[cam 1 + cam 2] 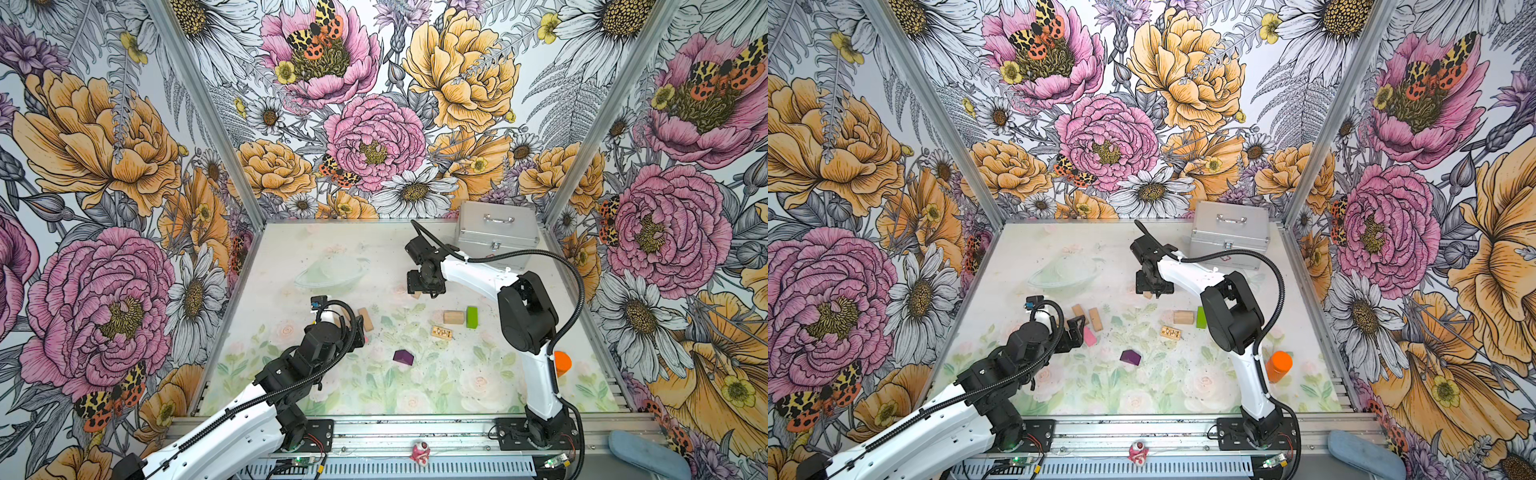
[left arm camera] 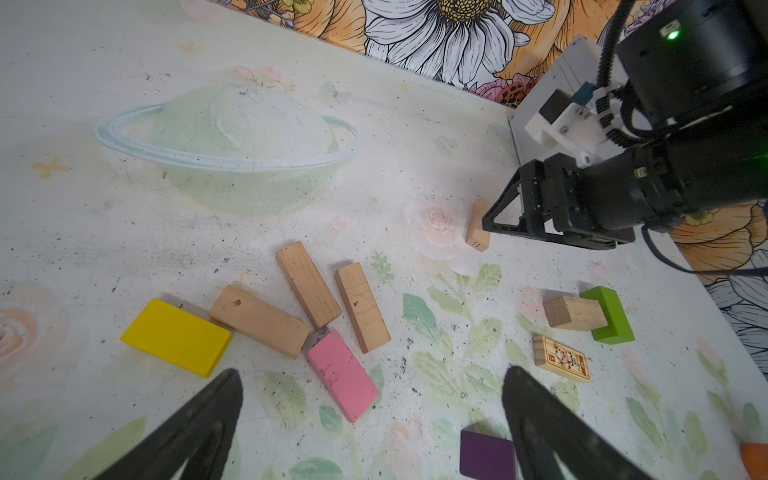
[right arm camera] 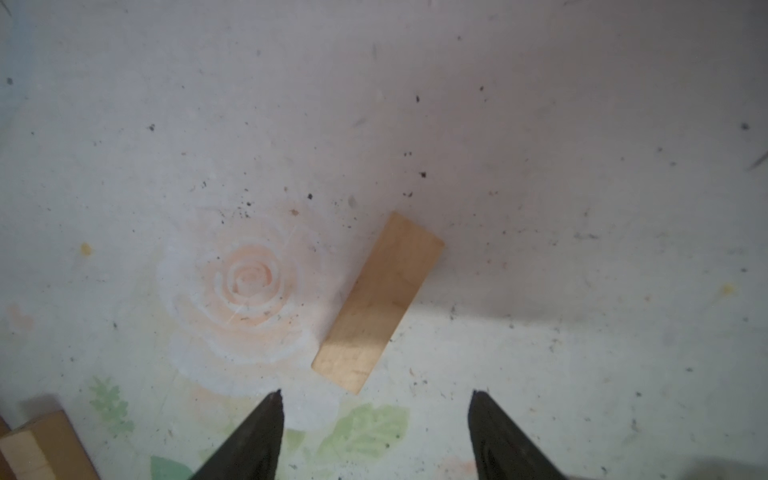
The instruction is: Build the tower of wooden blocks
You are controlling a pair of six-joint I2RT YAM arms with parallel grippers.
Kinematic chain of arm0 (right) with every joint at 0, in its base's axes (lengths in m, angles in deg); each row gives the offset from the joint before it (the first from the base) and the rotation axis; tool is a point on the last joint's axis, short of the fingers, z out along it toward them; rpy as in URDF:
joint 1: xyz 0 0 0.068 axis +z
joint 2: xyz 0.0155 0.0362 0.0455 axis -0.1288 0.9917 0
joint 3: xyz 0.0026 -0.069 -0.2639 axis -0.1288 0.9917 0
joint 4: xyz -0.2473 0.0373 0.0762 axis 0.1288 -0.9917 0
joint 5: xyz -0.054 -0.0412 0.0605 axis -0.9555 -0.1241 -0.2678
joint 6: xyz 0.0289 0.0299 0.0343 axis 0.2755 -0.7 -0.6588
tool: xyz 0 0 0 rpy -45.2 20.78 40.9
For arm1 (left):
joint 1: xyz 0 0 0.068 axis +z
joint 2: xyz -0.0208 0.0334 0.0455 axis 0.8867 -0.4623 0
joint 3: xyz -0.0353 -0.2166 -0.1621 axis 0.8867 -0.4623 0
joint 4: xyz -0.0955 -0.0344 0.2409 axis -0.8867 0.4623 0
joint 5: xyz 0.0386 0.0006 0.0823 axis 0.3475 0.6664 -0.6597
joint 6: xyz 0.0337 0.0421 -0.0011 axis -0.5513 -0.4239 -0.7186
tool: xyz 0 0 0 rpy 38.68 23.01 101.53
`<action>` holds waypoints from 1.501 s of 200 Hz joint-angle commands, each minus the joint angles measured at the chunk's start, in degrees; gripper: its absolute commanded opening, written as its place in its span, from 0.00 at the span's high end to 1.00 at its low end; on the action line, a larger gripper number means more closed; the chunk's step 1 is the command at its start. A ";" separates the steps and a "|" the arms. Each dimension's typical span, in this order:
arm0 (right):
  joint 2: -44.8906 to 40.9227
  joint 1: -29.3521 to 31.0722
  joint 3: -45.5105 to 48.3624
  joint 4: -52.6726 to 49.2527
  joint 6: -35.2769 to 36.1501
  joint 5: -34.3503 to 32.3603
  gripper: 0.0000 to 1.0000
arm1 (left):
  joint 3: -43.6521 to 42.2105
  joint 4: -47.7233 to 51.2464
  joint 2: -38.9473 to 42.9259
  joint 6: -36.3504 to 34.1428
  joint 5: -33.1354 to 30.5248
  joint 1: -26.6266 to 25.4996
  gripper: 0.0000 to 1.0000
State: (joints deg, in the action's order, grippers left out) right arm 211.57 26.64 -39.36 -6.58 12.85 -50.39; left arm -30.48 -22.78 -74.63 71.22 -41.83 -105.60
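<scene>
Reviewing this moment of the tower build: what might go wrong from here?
1. The thin tan wood plank lies askew to the open right gripper and mostly ahead of its fingertips, so closing now may twist or miss it.
2. The flat pink rectangular block lies right beside the clustered tan wood blocks. The open left gripper reaching there may jostle them.

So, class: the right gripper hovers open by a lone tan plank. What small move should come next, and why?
Probably ease the right gripper forward and turn it so its jaws straddle the tan plank. In the right wrist view the jaws stand open and empty, and the plank lies just past the fingertips, skewed to them.
</scene>
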 commanded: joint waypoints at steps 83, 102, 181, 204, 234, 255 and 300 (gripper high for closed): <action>8.84 -1.24 -10.33 -4.58 -0.34 -0.85 0.43 | -1.00 -2.98 -0.27 -2.19 4.32 3.85 0.01; 9.87 -1.32 -11.04 -5.01 0.06 -0.78 0.49 | -1.10 -2.99 -0.26 -2.08 4.40 3.93 0.01; 10.27 -1.70 -9.67 -6.02 2.52 0.00 0.68 | -0.95 -2.93 -0.35 -2.03 4.76 4.00 0.01; 8.81 -1.60 -7.51 -6.01 2.83 -0.31 0.70 | -0.72 -2.75 -0.16 -1.91 5.17 4.03 0.01; 6.19 -1.42 -3.79 -5.75 3.07 -0.88 0.71 | -1.10 -2.80 0.56 -0.95 5.97 4.02 0.01; 4.28 -0.86 -1.37 -4.98 2.76 -1.34 0.72 | -1.35 -2.89 0.69 -0.11 6.77 3.80 0.01; 0.71 0.53 1.29 -3.37 1.22 -1.51 0.72 | -1.37 -2.89 1.53 1.25 6.10 1.38 0.01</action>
State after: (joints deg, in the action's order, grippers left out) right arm 215.30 26.08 -38.97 -10.21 15.34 -51.11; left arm -30.99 -24.68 -74.08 71.35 -36.41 -102.80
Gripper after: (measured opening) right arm 0.281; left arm 0.988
